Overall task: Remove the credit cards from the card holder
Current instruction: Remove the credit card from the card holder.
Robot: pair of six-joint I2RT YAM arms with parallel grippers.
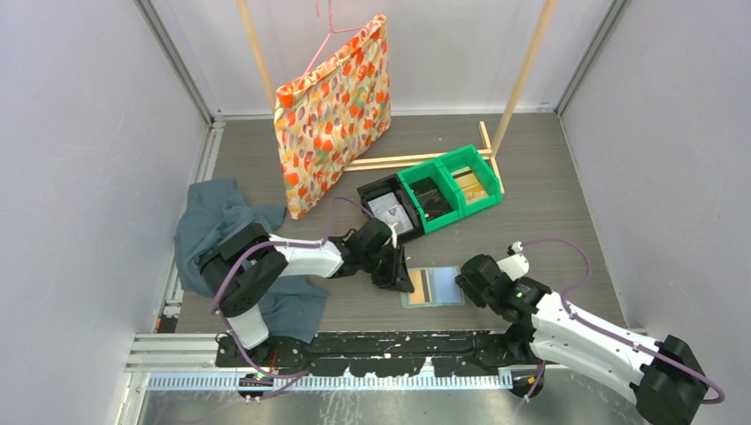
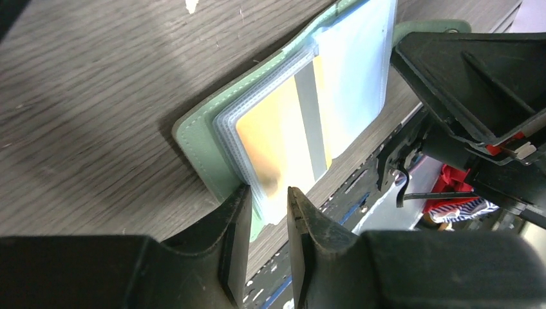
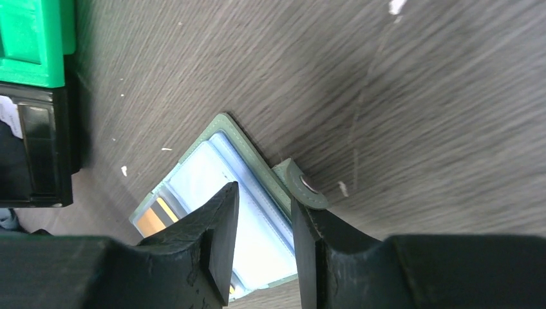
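The small sage-green bifold card holder with pale blue inner panels (image 1: 434, 287) is lying open on the grey wood-grain table (image 1: 549, 212), between the grippers; the left gripper (image 2: 269, 212) is straddling the corner of its clear sleeves, the right gripper (image 3: 263, 222) its far panel; both pairs of jaws are standing narrowly apart, and I cannot tell whether either is pinching; they seem to be bracing for extraction; the next move calls for catching the gold striped card (image 2: 277, 145) alone; any further cards are hidden.

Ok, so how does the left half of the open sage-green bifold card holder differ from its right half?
The card holder's left half shows an orange card with a grey stripe in clear sleeves; the right half shows only a pale blue panel. The right half carries a snap tab; the left half shows none. Both lie open on the table.
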